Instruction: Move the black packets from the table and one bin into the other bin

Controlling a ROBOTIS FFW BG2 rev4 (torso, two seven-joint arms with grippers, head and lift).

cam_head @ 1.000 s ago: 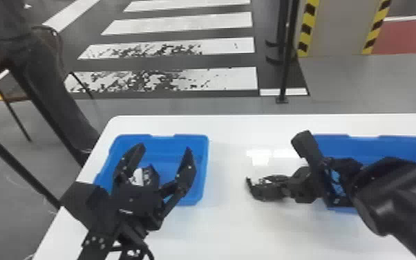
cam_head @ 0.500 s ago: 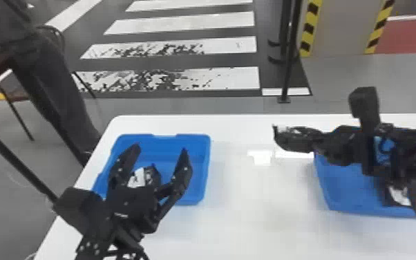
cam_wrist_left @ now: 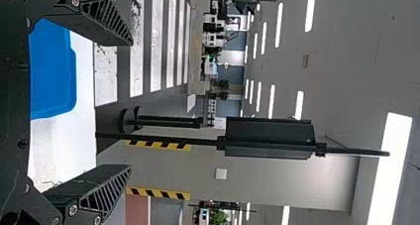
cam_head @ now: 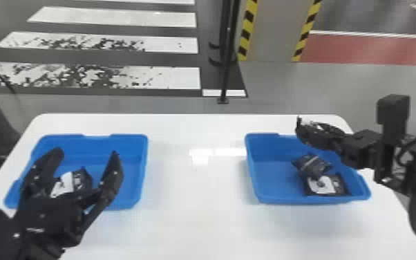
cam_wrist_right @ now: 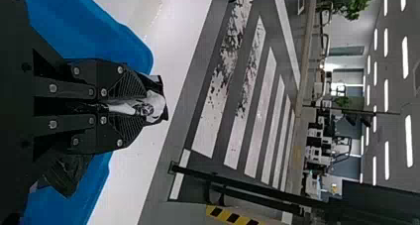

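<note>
My left gripper (cam_head: pixel 88 166) stands open above the left blue bin (cam_head: pixel 143 173), where a black packet with a white label (cam_head: pixel 83 179) lies; in the left wrist view, the left gripper (cam_wrist_left: pixel 130 106) has nothing between its fingers. Over the back of the right blue bin (cam_head: pixel 252 173) is my right gripper (cam_head: pixel 300 129). The right wrist view has the right gripper (cam_wrist_right: pixel 143 106) shut on a black packet with a white patch (cam_wrist_right: pixel 157 106). Two black packets lie in the right bin, one (cam_head: pixel 311 165) partly over the other (cam_head: pixel 326 186).
The white table (cam_head: pixel 197 214) carries both bins, with a wide gap between them. Beyond its far edge stands a black post (cam_head: pixel 227 69) on the floor.
The right gripper has moved right and away from me, from the table's middle to over the right bin, carrying the packet. The head view has shifted slightly; the left gripper remains over its bin.
</note>
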